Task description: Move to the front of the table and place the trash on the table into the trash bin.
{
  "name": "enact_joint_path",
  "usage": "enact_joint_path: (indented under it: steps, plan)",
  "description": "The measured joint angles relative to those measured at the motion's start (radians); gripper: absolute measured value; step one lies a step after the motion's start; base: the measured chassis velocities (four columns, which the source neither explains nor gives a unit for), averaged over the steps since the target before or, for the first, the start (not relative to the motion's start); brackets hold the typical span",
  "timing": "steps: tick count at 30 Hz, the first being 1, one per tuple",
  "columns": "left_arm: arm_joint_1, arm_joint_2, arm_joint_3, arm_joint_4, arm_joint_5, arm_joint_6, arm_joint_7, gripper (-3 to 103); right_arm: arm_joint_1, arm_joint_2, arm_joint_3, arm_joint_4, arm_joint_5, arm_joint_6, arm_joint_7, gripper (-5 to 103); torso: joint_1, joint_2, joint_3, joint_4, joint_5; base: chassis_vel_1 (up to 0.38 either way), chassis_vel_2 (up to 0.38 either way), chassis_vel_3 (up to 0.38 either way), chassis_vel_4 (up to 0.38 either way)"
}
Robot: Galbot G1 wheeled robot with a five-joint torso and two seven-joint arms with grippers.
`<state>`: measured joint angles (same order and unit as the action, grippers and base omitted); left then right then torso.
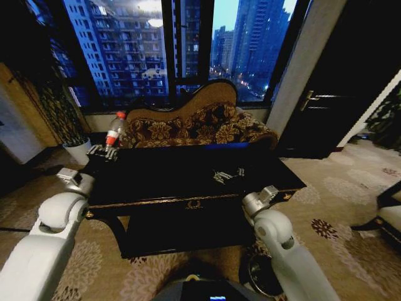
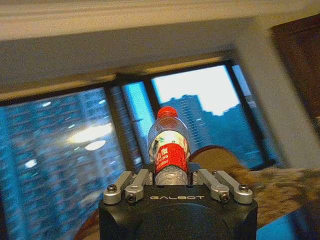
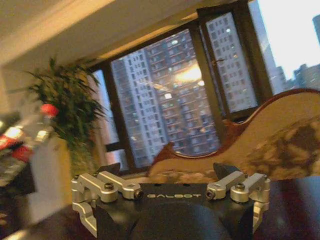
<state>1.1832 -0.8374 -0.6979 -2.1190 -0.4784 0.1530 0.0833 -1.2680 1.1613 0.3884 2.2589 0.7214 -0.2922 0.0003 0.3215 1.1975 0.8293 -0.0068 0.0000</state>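
The left arm reaches forward along the left side of the glossy black bench, its elbow low in the foreground and its forearm running up to the far left corner, where the left pincer is raised well above the bench top. That pincer is clamped on the lower body of a clear plastic bottle with a red cap and red-and-white label; the bottle is tipped well over between the fingers, cap pointing forward, and in the left wrist view the bottle rises straight out of the left pincer against the window. The right arm is bent at the bench's front right corner, and the right pincer is spread wide with nothing between its fingers, facing the patterned sofa behind the bench. The right pincer's silvery fingers are above the bench top right of centre. The trash bin, a dark round bucket, stands on the carpet by the front right corner of the bench, partly hidden by the right arm; I cannot tell what is inside it.
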Motion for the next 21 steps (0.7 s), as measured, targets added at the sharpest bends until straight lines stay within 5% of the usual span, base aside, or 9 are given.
enact_joint_path:
  steps: [13, 21]
  plan:
    - [-0.014, 0.186, 0.176, -0.127, 0.049, -0.065, 0.034, 30, 0.070, -0.003, -0.008, 0.084, 0.320, -0.114, 0.000, 100, 0.000, 0.000, 0.000, 0.0003, -0.0001, 0.000, 0.000, 0.000, 0.000]
    - [-0.014, 0.270, 0.214, -0.172, 0.052, -0.082, 0.036, 30, 0.094, -0.006, -0.032, 0.103, 0.380, -0.149, 0.000, 100, 0.000, 0.000, 0.000, 0.0002, -0.0001, 0.000, 0.000, 0.000, 0.000]
